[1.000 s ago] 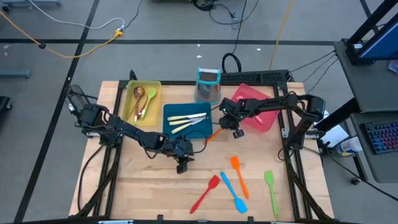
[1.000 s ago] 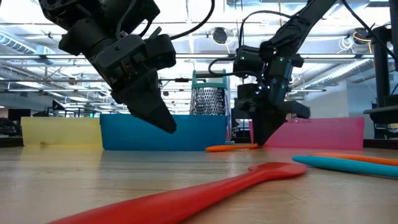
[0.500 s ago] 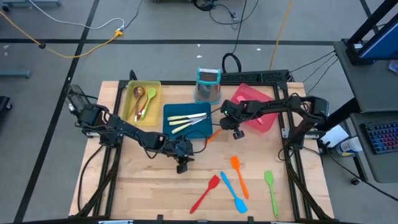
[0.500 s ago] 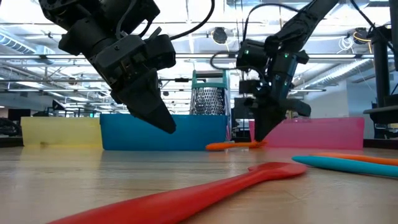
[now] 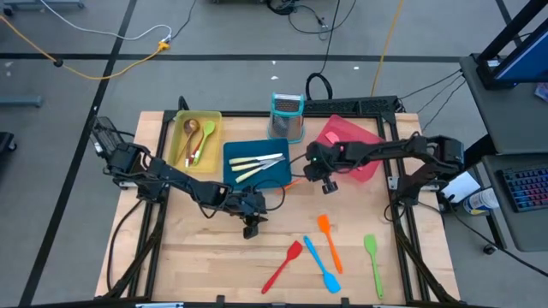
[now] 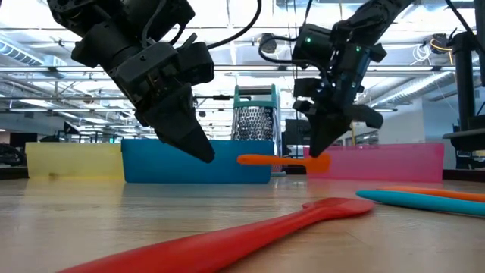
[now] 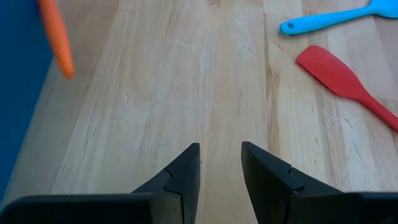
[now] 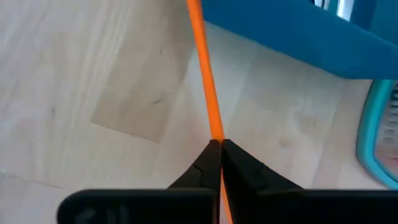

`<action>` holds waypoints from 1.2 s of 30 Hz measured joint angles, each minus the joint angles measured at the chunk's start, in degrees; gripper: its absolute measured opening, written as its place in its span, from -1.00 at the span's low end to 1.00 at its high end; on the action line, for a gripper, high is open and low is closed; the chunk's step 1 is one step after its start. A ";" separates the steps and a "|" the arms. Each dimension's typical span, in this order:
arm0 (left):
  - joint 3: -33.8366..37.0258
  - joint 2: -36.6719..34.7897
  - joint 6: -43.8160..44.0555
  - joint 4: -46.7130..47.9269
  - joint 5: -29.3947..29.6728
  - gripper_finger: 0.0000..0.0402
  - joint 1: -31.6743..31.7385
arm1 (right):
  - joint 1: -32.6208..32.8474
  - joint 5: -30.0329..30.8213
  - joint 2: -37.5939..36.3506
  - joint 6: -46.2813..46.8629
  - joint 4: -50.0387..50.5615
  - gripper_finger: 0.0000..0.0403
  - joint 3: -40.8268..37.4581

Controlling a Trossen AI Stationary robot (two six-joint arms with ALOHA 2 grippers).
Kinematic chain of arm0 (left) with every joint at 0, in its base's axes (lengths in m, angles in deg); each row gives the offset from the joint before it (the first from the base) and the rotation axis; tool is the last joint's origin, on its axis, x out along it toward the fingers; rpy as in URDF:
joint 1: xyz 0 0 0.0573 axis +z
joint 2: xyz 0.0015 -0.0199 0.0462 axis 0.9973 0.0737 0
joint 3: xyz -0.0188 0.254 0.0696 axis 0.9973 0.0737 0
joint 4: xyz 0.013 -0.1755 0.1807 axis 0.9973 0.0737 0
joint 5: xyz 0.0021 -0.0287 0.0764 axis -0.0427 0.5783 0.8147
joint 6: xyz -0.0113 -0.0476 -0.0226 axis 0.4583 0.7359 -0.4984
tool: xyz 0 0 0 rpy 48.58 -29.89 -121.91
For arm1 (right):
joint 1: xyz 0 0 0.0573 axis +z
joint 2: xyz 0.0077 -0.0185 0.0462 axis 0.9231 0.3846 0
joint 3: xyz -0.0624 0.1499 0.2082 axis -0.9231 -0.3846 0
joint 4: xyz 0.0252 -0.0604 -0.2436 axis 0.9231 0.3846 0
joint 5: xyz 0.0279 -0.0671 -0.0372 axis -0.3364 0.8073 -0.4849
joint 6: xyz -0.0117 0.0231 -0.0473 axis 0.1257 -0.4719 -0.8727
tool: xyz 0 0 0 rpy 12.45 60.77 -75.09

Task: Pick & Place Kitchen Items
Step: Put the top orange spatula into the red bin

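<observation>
My right gripper (image 6: 318, 154) is shut on a slim orange utensil (image 6: 276, 160) and holds it above the table in front of the blue tray (image 5: 257, 162). The utensil also shows in the high view (image 5: 295, 181). My left gripper (image 7: 221, 168) is open and empty, low over bare wood at mid-table (image 5: 250, 224). A red spatula (image 5: 282, 265), a blue spatula (image 5: 321, 263), an orange spatula (image 5: 330, 239) and a green spatula (image 5: 372, 261) lie flat near the front edge. Cream-handled knives (image 5: 257, 165) lie in the blue tray. Spoons (image 5: 199, 137) lie in the yellow tray (image 5: 184, 150). My right gripper pinches the orange utensil's thin handle (image 8: 213, 134) between its two fingertips, near the end toward the table's right. The fingers come from above, pointing down, and lie across the handle. The utensil hangs about level, clear of the table.
A red tray (image 5: 351, 145) stands at the back right, behind my right arm. A metal grater with a teal top (image 5: 287, 115) stands behind the blue tray. Bare wood lies open at the front left.
My right gripper has gone up with the orange utensil. The utensil lay on the table in front of the trays and now hangs level, lifted clear.
</observation>
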 joint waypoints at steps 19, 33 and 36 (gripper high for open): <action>0.00 0.00 0.02 -0.23 0.00 -0.40 0.00 | 8.29 6.51 -8.72 15.02 11.77 -1.00 0.13; 0.00 0.00 0.24 -1.14 0.02 -0.40 0.07 | 6.93 31.55 -26.78 31.71 29.97 -1.00 0.17; 0.00 0.00 0.48 -1.29 0.02 -0.40 0.07 | 3.68 31.48 -27.27 33.66 30.22 -1.00 -0.14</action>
